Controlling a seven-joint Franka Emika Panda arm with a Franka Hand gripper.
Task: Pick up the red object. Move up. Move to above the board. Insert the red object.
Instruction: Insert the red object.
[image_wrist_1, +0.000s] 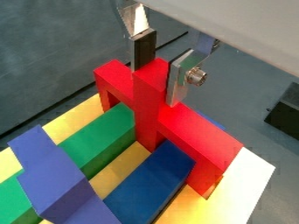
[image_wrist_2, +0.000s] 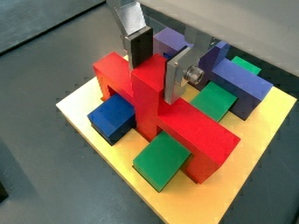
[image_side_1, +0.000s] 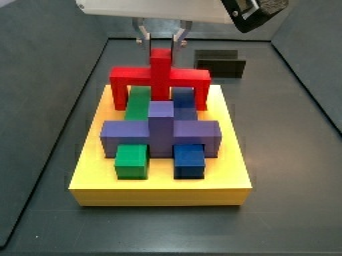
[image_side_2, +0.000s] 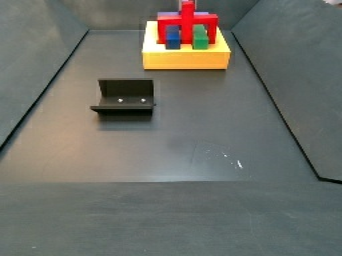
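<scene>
The gripper (image_side_1: 163, 42) is hanging at the top centre of a side view, over the far part of the board (image_side_1: 160, 185), its fingers (image_wrist_1: 143, 48) closing on the upright stem of the red object (image_side_1: 160, 78). In both wrist views the flat silver plates are pressing the stem from two sides. The red object is sitting on the yellow board with its legs down, just behind the purple block (image_side_1: 160, 130), which is lying across the middle of the slab. A green block (image_side_1: 131, 160) and a blue block (image_side_1: 191, 160) are lying front to back under the purple and red pieces. In a side view the fixture (image_side_2: 124, 97) is standing on the dark surface (image_side_2: 174, 160) at centre left, well apart from the board at the top.
</scene>
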